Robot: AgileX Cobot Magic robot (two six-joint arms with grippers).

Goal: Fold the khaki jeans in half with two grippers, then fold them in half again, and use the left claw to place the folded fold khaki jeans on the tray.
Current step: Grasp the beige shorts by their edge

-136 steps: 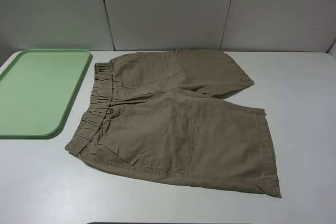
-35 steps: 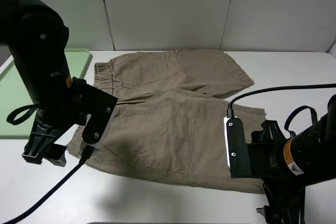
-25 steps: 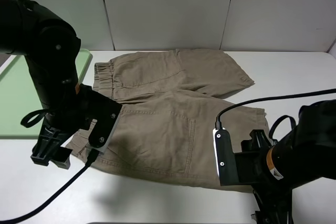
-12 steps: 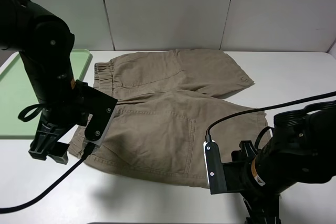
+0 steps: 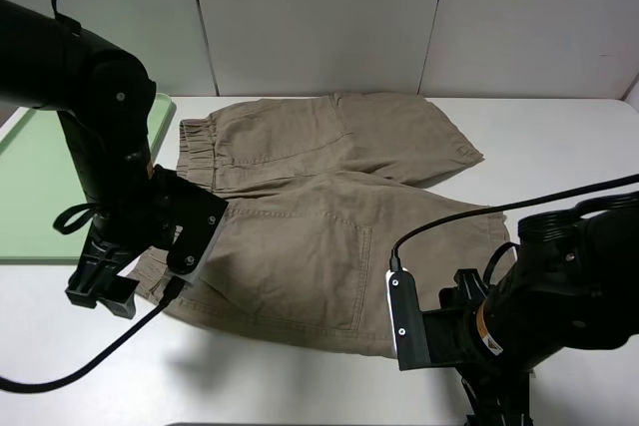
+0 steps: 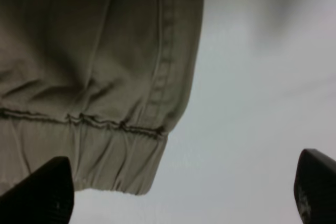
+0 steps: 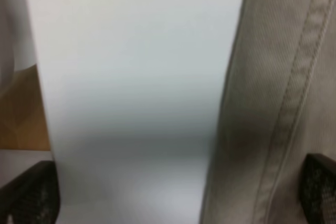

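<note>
Left claw (image 6: 177, 192) and right claw (image 7: 173, 192) gape wide at the shorts' (image 5: 329, 226) near edge; closing beside the cloth would grab nothing.

White table (image 5: 559, 147) — pale panelled wall (image 5: 319, 17)

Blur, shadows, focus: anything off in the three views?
Exterior high: sharp, even light, soft shadows on the jeans and table. Left wrist: soft focus, waistband seam readable, fingers dark and blurred. Right wrist: very close, hem stitching soft, fingers blurred.
</note>
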